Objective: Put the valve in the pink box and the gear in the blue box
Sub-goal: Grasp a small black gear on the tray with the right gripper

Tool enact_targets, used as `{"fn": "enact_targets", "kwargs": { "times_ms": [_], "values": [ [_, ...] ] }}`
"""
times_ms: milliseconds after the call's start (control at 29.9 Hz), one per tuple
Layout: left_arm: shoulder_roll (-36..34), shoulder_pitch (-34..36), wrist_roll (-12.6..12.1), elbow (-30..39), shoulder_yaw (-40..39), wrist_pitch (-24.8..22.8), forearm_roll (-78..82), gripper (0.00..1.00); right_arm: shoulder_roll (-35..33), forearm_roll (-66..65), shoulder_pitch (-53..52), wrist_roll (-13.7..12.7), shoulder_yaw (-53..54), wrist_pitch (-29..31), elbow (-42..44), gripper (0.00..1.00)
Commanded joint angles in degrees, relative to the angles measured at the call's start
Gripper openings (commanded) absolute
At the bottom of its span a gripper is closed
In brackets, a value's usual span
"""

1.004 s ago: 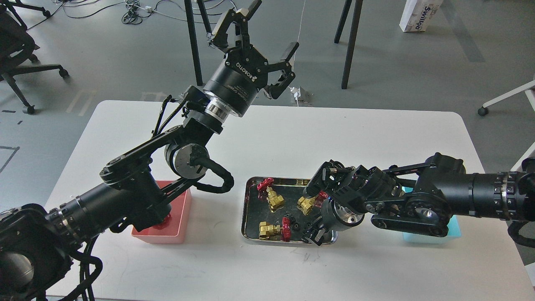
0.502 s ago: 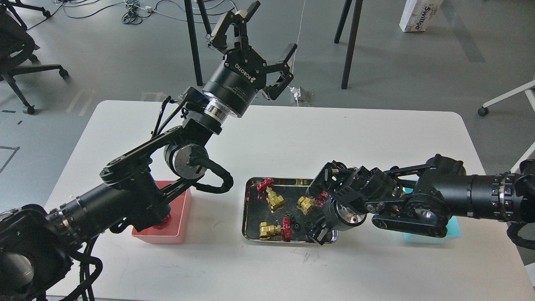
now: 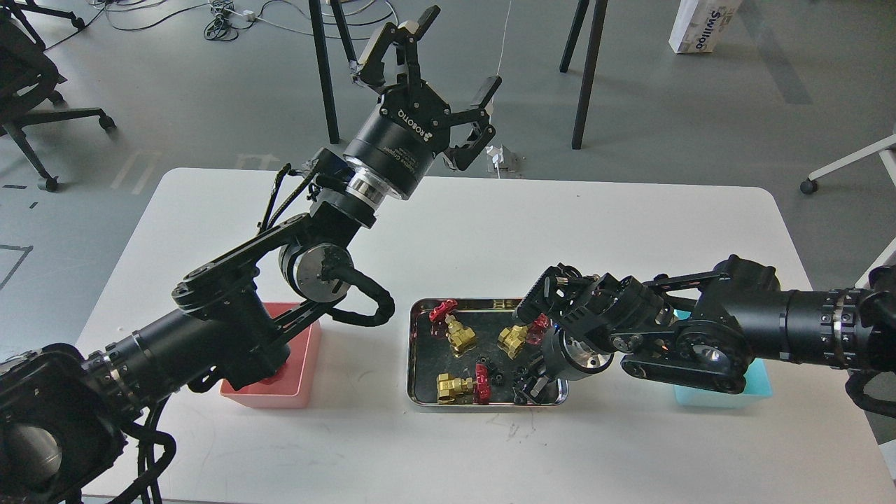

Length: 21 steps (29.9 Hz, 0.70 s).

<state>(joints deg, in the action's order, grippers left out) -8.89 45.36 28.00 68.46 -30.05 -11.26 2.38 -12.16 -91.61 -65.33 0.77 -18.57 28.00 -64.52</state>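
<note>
Three valves lie in the steel tray (image 3: 413, 353): one at the back left (image 3: 453, 327), one at the back right (image 3: 516, 337), one at the front (image 3: 460, 384). Tiny black gears (image 3: 498, 379) lie on the tray floor beside my right gripper (image 3: 532, 389), which points down into the tray's front right corner; its fingers are dark and cannot be told apart. My left gripper (image 3: 455, 54) is open and empty, raised high beyond the table's far edge. The pink box (image 3: 302, 381) is under my left arm, its inside mostly hidden. The blue box (image 3: 761, 386) is mostly hidden behind my right arm.
The white table (image 3: 630, 231) holds the two boxes and the tray along its near half. Beyond its far edge stand dark table legs (image 3: 586, 77), and an office chair (image 3: 28, 91) is at the far left.
My right gripper has shifted a little inside the tray's front right corner. My left gripper has sunk slightly, still open.
</note>
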Motion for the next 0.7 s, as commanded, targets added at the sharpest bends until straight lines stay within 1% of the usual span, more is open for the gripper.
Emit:
{"fn": "enact_targets", "kwargs": {
  "times_ms": [0, 134, 234, 368, 536, 670],
  "values": [
    [0.01, -0.01, 0.0, -0.08, -0.01, 0.01, -0.01, 1.0, 0.55, 0.12, 0.03, 0.02, 0.03, 0.0, 0.44, 0.44],
    [0.01, -0.18, 0.0, -0.7, -0.01, -0.17, -0.01, 1.0, 1.43, 0.21, 0.2, 0.02, 0.03, 0.0, 1.15, 0.39],
    [0.01, -0.27, 0.0, -0.79, -0.01, -0.17, -0.01, 1.0, 1.96, 0.21, 0.29, 0.02, 0.03, 0.0, 1.15, 0.33],
    [0.01, -0.27, 0.0, -0.96, -0.01, -0.17, -0.01, 1.0, 2.14, 0.21, 0.2, 0.02, -0.15, 0.0, 1.15, 0.23],
    [0.1, -0.27, 0.0, -1.23, -0.01, -0.26, -0.01, 1.0, 2.14, 0.21, -0.06, 0.02, -0.15, 0.0, 1.06, 0.07],
    [0.54, -0.27, 0.0, -1.23, 0.08, -0.17, 0.08, 1.0, 2.05, 0.38, -0.5, 0.02, 0.11, 0.0, 0.8, 0.03]
  ]
}}
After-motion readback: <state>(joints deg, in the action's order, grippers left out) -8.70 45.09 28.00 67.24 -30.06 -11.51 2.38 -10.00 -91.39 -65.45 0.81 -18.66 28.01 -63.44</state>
